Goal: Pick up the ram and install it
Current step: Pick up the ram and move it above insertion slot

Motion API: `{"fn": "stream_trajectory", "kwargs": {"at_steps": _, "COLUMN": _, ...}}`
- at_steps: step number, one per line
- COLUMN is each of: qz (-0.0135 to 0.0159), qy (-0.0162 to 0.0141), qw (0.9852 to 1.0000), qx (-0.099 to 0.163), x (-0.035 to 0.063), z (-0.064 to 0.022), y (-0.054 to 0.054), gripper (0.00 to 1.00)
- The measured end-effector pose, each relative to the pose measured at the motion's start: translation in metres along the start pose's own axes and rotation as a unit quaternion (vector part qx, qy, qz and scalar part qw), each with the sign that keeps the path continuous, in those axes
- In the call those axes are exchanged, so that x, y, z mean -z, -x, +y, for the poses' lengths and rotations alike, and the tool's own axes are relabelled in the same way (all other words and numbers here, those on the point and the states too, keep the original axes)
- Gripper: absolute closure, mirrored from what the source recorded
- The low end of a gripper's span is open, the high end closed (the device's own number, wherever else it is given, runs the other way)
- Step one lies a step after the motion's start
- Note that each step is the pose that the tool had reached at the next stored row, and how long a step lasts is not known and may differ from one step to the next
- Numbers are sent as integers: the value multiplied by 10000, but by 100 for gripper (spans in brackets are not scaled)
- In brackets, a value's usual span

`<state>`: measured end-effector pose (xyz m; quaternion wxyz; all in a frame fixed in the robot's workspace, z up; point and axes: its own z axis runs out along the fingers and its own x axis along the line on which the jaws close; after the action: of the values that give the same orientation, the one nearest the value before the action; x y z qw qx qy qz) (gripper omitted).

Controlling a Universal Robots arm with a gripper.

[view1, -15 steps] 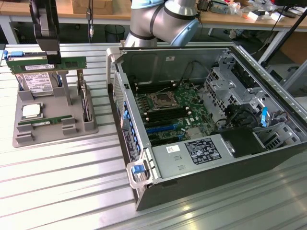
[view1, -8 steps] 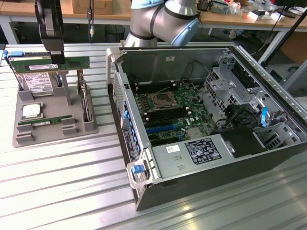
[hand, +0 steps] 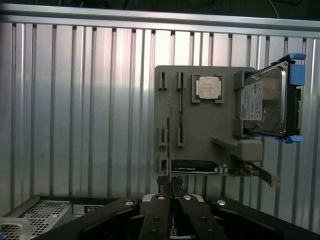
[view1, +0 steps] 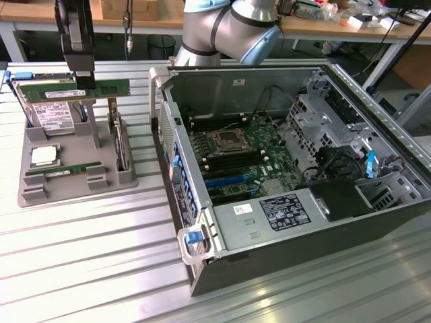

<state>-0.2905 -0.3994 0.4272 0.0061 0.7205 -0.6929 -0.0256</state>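
Nearest the camera in the exterior view lies the ribbed aluminium tabletop (view1: 81, 269), its bare metal slats running across the scene. Farther back on the exterior view's left sits a grey plastic parts tray (view1: 74, 185). It holds a square silver CPU chip (view1: 44, 156), a second green memory strip (view1: 57, 172) lying in a near slot, a silver hard drive (view1: 50, 116) with blue side rails at the far end, and a taller expansion card (view1: 120, 145) standing on edge along the tray's right side. Above the tray's far end hangs the black gripper (view1: 84, 82), clamped tight on the long, thin green ram strip (view1: 108, 87). It grips the strip near its middle and holds it level, lifted clear of the tray, with the white label facing the camera. In the wrist view the fingers (hand: 162, 192) pinch the strip edge-on over the tray. On the exterior view's right, well apart from the ram, stands the open black computer case (view1: 303, 259). Inside it are a green motherboard (view1: 236, 165), a square CPU socket (view1: 225, 141) with long black memory slots (view1: 202, 122) beside it, and nearer the camera a silver power supply box (view1: 283, 212) with a black label.
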Motion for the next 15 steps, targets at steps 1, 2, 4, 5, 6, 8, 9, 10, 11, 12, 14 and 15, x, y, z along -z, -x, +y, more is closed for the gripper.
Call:
{"fn": "stream_trajectory", "kwargs": {"at_steps": 1, "qz": 0, "qy": 0, "qw": 10000, "qx": 0, "x": 0, "z": -5, "y": 0, "gripper": 88}}
{"fn": "stream_trajectory", "kwargs": {"at_steps": 2, "qz": 0, "qy": 0, "qw": 10000, "qx": 0, "x": 1, "z": -11, "y": 0, "gripper": 88}}
{"fn": "stream_trajectory", "kwargs": {"at_steps": 4, "qz": 0, "qy": 0, "qw": 10000, "qx": 0, "x": 1, "z": -22, "y": -1, "gripper": 88}}
{"fn": "stream_trajectory", "kwargs": {"at_steps": 5, "qz": 0, "qy": 0, "qw": 10000, "qx": 0, "x": 1, "z": -27, "y": -1, "gripper": 88}}
{"fn": "stream_trajectory", "kwargs": {"at_steps": 6, "qz": 0, "qy": 0, "qw": 10000, "qx": 0, "x": 1, "z": -34, "y": -1, "gripper": 88}}
{"fn": "stream_trajectory", "kwargs": {"at_steps": 8, "qz": 0, "qy": 0, "qw": 10000, "qx": 0, "x": 2, "z": -49, "y": -2, "gripper": 88}}
{"fn": "stream_trajectory", "kwargs": {"at_steps": 9, "qz": 0, "qy": 0, "qw": 10000, "qx": 0, "x": 2, "z": -54, "y": -2, "gripper": 88}}
{"fn": "stream_trajectory", "kwargs": {"at_steps": 10, "qz": 0, "qy": 0, "qw": 10000, "qx": 0, "x": 2, "z": -59, "y": -2, "gripper": 88}}
{"fn": "stream_trajectory", "kwargs": {"at_steps": 11, "qz": 0, "qy": 0, "qw": 10000, "qx": 0, "x": 3, "z": -64, "y": -3, "gripper": 88}}
{"fn": "stream_trajectory", "kwargs": {"at_steps": 12, "qz": 0, "qy": 0, "qw": 10000, "qx": 0, "x": 3, "z": -67, "y": -3, "gripper": 88}}
{"fn": "stream_trajectory", "kwargs": {"at_steps": 14, "qz": 0, "qy": 0, "qw": 10000, "qx": 0, "x": 3, "z": -77, "y": -3, "gripper": 88}}
{"fn": "stream_trajectory", "kwargs": {"at_steps": 15, "qz": 0, "qy": 0, "qw": 10000, "qx": 0, "x": 4, "z": -80, "y": -3, "gripper": 88}}
